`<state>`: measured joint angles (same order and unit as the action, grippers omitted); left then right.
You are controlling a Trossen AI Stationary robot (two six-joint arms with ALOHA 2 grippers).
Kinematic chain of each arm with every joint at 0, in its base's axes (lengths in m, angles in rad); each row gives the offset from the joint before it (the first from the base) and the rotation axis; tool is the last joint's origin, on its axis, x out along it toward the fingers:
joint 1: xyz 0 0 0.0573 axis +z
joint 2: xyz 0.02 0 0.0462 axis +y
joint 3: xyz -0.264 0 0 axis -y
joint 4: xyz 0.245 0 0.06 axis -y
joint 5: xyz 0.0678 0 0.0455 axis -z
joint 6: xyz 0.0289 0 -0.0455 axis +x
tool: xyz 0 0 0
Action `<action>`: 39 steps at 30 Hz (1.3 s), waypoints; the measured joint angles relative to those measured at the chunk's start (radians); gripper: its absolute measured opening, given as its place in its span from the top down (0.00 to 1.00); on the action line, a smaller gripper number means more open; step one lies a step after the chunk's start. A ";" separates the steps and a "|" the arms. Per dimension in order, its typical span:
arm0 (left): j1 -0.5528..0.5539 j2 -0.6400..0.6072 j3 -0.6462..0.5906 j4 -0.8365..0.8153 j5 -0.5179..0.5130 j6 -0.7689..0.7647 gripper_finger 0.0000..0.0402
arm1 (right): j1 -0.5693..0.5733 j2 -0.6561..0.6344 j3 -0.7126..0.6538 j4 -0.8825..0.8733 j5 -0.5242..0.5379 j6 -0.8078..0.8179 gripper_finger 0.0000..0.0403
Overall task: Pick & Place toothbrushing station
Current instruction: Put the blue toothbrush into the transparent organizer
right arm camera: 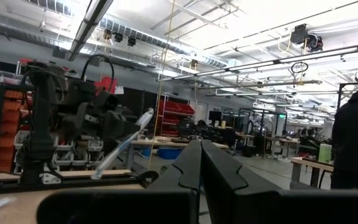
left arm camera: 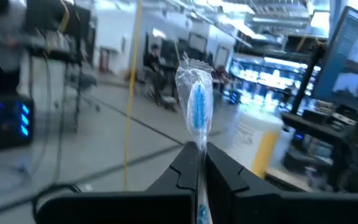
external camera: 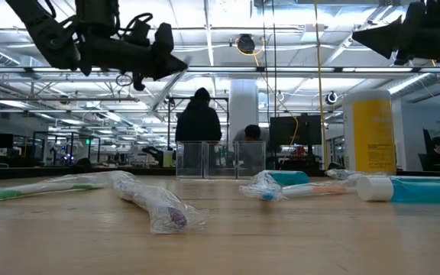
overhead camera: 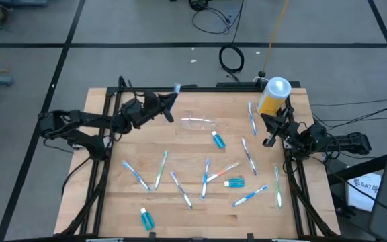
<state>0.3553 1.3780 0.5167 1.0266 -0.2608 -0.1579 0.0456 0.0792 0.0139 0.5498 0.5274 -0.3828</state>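
My left gripper (overhead camera: 170,106) is raised over the table's far left part and is shut on a wrapped blue-and-white toothbrush (left arm camera: 194,93). The right wrist view also shows this toothbrush (right arm camera: 124,146). My right gripper (overhead camera: 269,131) is shut and empty, raised near the right edge in front of the yellow bottle. The clear holder with three compartments stands upright on the table at centre back; it also shows in the low view (external camera: 220,159). Several wrapped toothbrushes (overhead camera: 205,176) lie flat across the table. Three teal tubes lie at the centre (overhead camera: 218,140), centre front (overhead camera: 234,182) and front left (overhead camera: 146,218). My left gripper pinches the wrapped toothbrush between its two fingers, partway along its handle (left arm camera: 201,152). The brush runs steeply across the fingers. Its wrapped blue end (left arm camera: 194,87) sticks out past the fingertips. It is lifted clear of the table and slants, far end higher.
A yellow bottle with a white cap (overhead camera: 274,94) stands at the back right corner. A black frame borders the wooden table (overhead camera: 180,208). People (external camera: 198,122) stand in the room beyond the far edge. Cables lie on the floor behind.
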 joint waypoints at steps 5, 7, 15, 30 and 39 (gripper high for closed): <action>-0.009 0.121 0.000 0.266 -0.034 0.057 0.98 | 0.000 0.000 0.000 0.000 0.000 -0.001 1.00; -0.010 0.184 0.008 0.349 -0.037 0.072 0.99 | 0.000 0.000 0.000 0.000 0.000 -0.002 1.00; -0.010 0.426 0.170 0.433 -0.029 0.128 0.99 | 0.000 0.000 0.000 0.009 0.000 -0.003 1.00; -0.045 0.599 0.224 0.334 -0.125 0.163 0.99 | 0.000 0.000 0.000 -0.025 -0.001 0.004 1.00; -0.079 0.599 0.223 0.162 -0.221 0.208 0.91 | 0.000 0.000 0.000 -0.031 -0.001 0.004 1.00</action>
<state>0.2764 1.9768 0.7399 1.1891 -0.4814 0.0504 0.0459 0.0788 0.0143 0.5186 0.5266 -0.3786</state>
